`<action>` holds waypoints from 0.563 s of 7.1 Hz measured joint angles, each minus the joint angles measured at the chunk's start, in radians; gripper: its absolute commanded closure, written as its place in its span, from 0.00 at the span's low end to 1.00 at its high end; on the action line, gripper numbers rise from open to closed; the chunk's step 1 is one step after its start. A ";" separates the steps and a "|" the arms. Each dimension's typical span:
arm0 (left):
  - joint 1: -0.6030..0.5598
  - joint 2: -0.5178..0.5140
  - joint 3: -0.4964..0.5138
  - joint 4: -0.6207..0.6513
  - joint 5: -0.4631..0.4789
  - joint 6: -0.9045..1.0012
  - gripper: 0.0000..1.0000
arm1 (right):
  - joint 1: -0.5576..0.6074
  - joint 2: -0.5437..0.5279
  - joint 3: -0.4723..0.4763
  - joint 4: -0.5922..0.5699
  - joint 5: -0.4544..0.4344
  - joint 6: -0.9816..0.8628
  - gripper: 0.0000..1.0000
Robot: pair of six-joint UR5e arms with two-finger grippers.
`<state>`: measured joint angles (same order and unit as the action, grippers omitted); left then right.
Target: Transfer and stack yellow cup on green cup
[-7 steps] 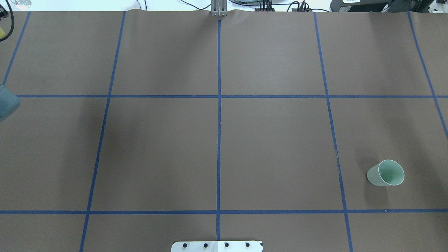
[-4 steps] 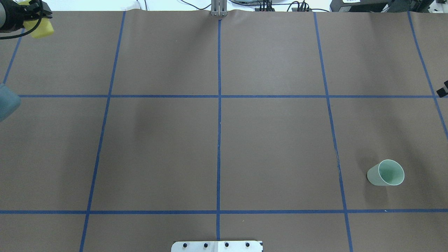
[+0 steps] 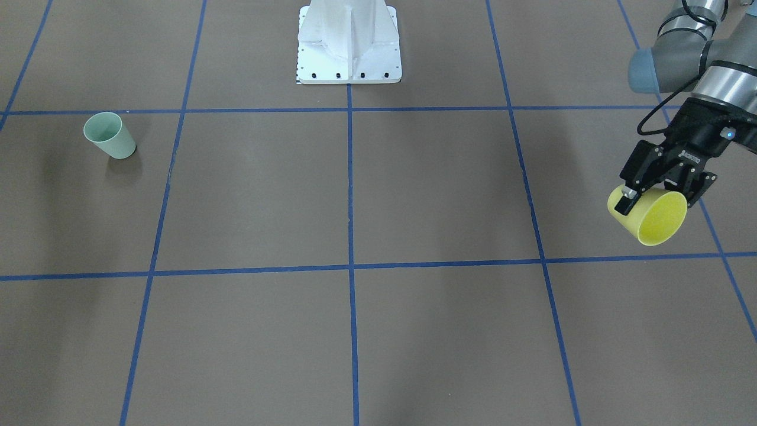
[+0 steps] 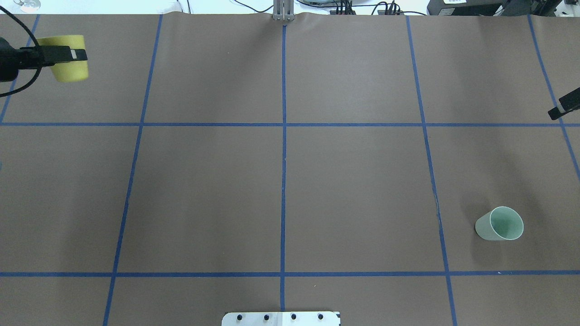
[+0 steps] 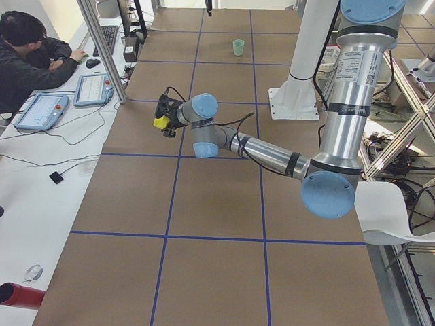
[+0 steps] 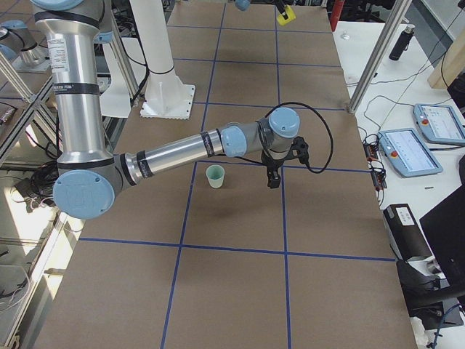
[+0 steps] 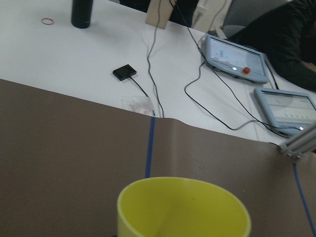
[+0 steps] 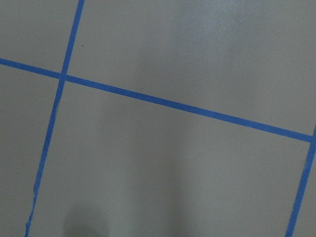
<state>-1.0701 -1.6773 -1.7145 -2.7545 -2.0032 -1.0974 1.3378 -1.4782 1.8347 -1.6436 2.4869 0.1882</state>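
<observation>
My left gripper [image 3: 659, 192] is shut on the yellow cup [image 3: 649, 214] and holds it on its side above the table, mouth away from the robot. The gripper [image 4: 68, 55] and the cup [image 4: 63, 68] are at the far left in the overhead view. The cup's rim fills the bottom of the left wrist view [image 7: 182, 207]. The green cup [image 4: 499, 223] stands upright at the near right, also seen in the front view [image 3: 109, 135] and the right side view [image 6: 215, 176]. Only a fingertip of my right gripper [image 4: 564, 107] shows at the right edge, so I cannot tell whether it is open.
Blue tape lines divide the brown table cover into squares. The robot's white base plate [image 3: 349, 41] sits at the middle of the near edge. An operator [image 5: 27, 54], control pendants [image 7: 237, 54] and a metal post [image 5: 102, 47] are beyond the far edge.
My left gripper has come further into the overhead view with the yellow cup, moving right and nearer the robot. My right gripper's fingertip has come in at the right edge.
</observation>
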 measured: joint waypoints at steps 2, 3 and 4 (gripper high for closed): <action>0.059 0.036 0.009 -0.171 -0.030 0.032 0.85 | -0.091 0.125 -0.007 0.002 0.009 0.197 0.00; 0.093 0.042 0.013 -0.210 -0.030 0.043 0.85 | -0.164 0.205 -0.019 0.002 0.007 0.286 0.00; 0.120 0.044 0.014 -0.229 -0.026 0.062 0.85 | -0.234 0.282 -0.033 0.019 -0.001 0.361 0.00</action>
<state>-0.9497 -1.6333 -1.7005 -2.9831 -2.0290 -1.0352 1.1042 -1.1966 1.8018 -1.6245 2.4859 0.5490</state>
